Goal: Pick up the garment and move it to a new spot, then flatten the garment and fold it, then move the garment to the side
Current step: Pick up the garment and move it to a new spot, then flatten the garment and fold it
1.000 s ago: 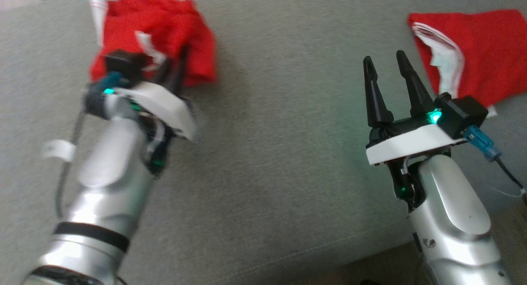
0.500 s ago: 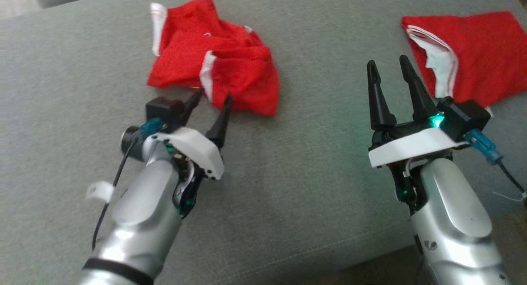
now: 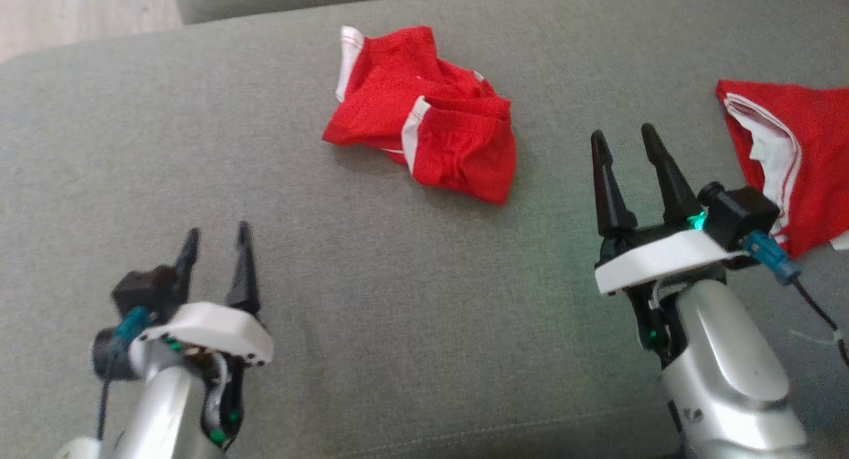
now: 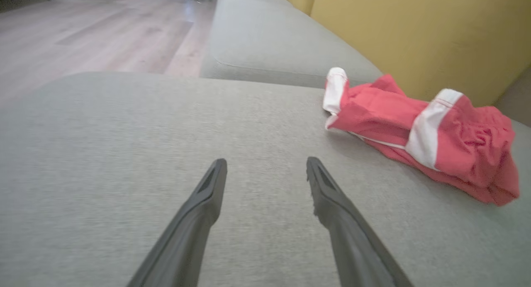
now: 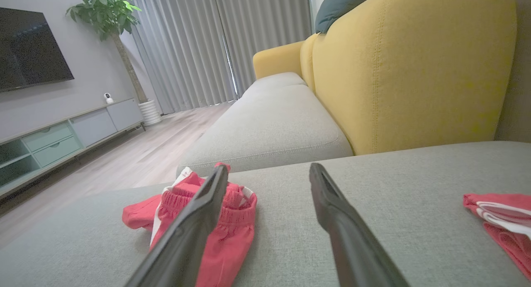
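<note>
**Spreading the crumpled shorts flat**

The red shorts [image 3: 424, 131] lie in a rumpled heap on the grey sofa cushion [image 3: 398, 326], towards its far side. They are ahead of and between the two arms, touching neither. The left tool [image 3: 217, 230] is at the near left, well apart from the heap, its fingers parted with nothing between them. The right tool [image 3: 622, 132] stands nearer the heap's right edge, likewise parted and empty. A folded red garment [image 3: 806, 160] sits at the far right.

Judging by the heap, flattening is the step in hand, and it calls for both tools. Each should pinch a single outer layer at opposite ends, the white-trimmed edge on the left and the bunched lobe on the right. They should then draw apart low over the cushion until the cloth lies smooth. Grabbing several layers would carry the folds along. The soft fabric will likely drag on the woven cover, so a slight lift before pulling should help. Keep the right arm's sweep away from the folded piece.
</note>
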You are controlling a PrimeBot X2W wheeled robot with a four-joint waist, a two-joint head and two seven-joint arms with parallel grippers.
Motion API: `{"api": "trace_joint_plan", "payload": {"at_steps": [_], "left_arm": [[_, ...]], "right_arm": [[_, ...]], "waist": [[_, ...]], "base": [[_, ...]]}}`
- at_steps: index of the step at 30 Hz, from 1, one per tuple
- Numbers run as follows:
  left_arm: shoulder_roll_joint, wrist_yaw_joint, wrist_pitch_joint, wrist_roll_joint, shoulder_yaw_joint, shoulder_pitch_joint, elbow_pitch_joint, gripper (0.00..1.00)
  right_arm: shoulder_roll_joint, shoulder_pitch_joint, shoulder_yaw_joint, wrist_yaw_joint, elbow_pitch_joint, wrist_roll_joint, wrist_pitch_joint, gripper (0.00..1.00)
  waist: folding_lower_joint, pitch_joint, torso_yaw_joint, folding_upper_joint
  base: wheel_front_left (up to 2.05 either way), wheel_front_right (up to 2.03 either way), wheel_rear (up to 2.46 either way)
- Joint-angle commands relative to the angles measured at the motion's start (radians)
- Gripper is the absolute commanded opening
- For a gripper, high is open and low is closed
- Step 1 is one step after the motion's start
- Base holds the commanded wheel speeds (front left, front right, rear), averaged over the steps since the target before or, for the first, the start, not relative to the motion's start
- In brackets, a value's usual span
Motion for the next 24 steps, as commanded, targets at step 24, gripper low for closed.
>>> {"api": "trace_joint_plan", "payload": {"at_steps": [24], "left_arm": [[-0.070, -0.039, -0.012, 0.156, 0.240, 0.196, -0.194, 1.00]], "right_arm": [[0.008, 0.051, 0.027, 0.004, 0.083, -0.075, -0.001, 1.00]], "waist": [[0.0000, -0.052, 0.088, 0.0000]], "base": [[0.00, 0.00, 0.00]]}}
